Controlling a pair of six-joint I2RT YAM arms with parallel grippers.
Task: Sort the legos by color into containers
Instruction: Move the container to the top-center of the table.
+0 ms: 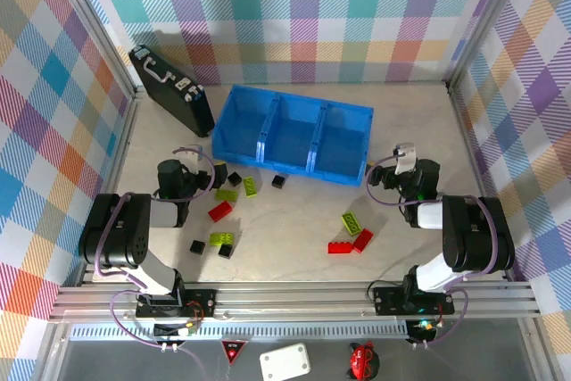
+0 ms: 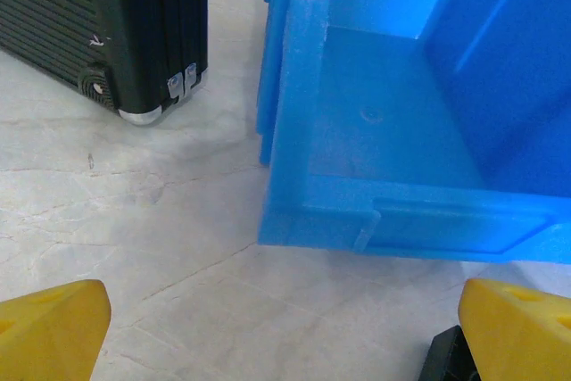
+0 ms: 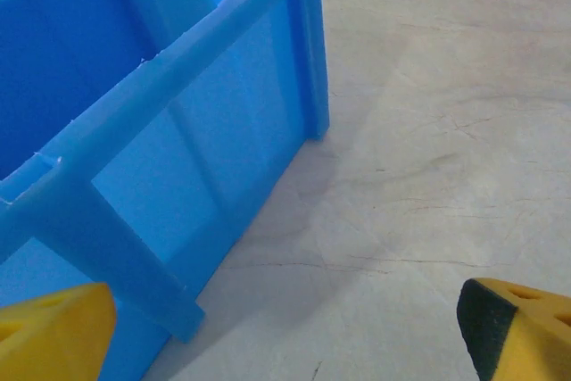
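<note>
Little bricks point(image 1: 220, 211) by a blue tray point(image 1: 265, 137)
Red, green and black ones lie spread on the table point(image 1: 294, 225); one black brick point(image 1: 278, 181) lies close to the tray.

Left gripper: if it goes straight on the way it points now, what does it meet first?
Probably the blue tray: the open left gripper faces its near left corner across the table. The black case lies left of that line. Depth is hard to judge.

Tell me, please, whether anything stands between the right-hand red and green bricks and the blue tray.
Nothing visible does: bare tabletop lies between the red and lime green plastic bricks and the bright blue plastic tray.
</note>
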